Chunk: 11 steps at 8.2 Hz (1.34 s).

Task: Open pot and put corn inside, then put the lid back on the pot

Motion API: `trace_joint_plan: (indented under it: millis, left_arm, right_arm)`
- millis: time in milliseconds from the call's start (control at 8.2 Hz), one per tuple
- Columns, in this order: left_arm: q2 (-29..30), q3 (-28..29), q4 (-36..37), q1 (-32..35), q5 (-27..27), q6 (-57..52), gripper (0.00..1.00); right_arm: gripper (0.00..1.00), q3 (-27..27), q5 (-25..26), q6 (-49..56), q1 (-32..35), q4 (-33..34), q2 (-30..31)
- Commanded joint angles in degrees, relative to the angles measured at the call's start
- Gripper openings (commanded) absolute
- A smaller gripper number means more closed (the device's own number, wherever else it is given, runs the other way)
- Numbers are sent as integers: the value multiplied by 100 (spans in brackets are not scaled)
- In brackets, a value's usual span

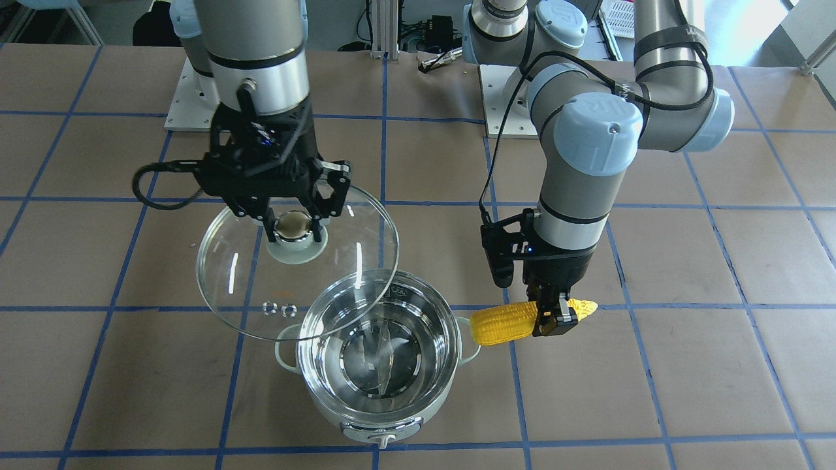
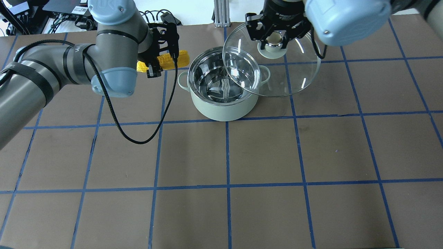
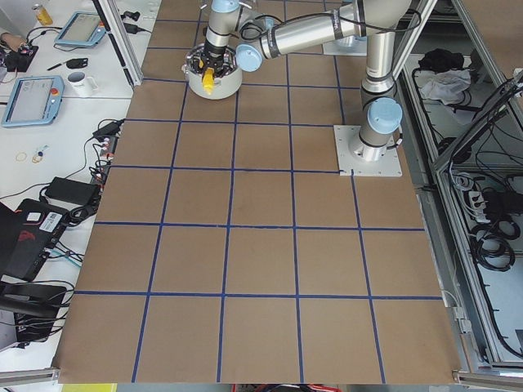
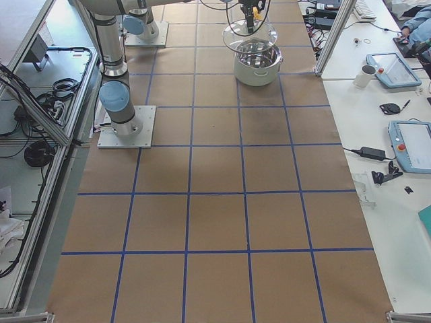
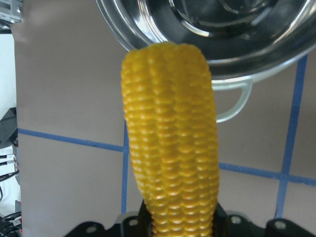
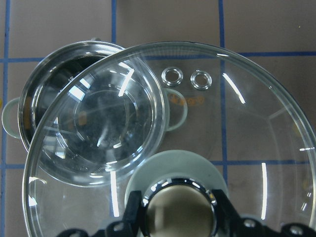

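Your left gripper is clamped on the corn near its paler tip. It holds the cob level just beside the open pot, with the blunt end next to a side handle. Your right gripper is closed on the ball knob of the lid, which is lifted off, its glass edge overlapping the pot's rim from above.

The bright yellow toy corn cob is running off the left wrist view's bottom edge; the round pale-green steel-lined pot is getting cropped at that view's top. The clear glass domed lid is overrunning the right wrist view's edges.
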<state>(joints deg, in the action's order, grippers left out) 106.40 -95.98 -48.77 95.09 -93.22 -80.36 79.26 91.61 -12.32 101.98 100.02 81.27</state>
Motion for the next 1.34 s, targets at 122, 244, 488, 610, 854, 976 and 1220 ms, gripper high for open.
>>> trace_joint_plan:
  millis: [122,244,488,610,854,976,1220]
  left_arm:
    - [127,9,815,710,146,529,0]
    - [197,18,930,921,137,617,0]
    - [538,244,1070,1046,163,627,0]
    - [714,499,1063,1194,190,618,0]
    - [1031,659,1072,1249,408,627,0]
    - [1145,659,1072,1249,523,618,0]
    - [1164,659,1063,1249,524,618,0]
  right_arm:
    - [38,353,-126,799,-477,-537,583]
    - [38,388,-117,958,-486,-510,583]
    - [38,389,-100,1213,-521,-545,583]
    - [38,389,-100,1214,-521,-545,592]
    - [38,398,-108,1223,-521,-537,592]
    - [38,406,-100,1223,-521,-537,592]
    - [39,406,-82,1389,-521,-510,592]
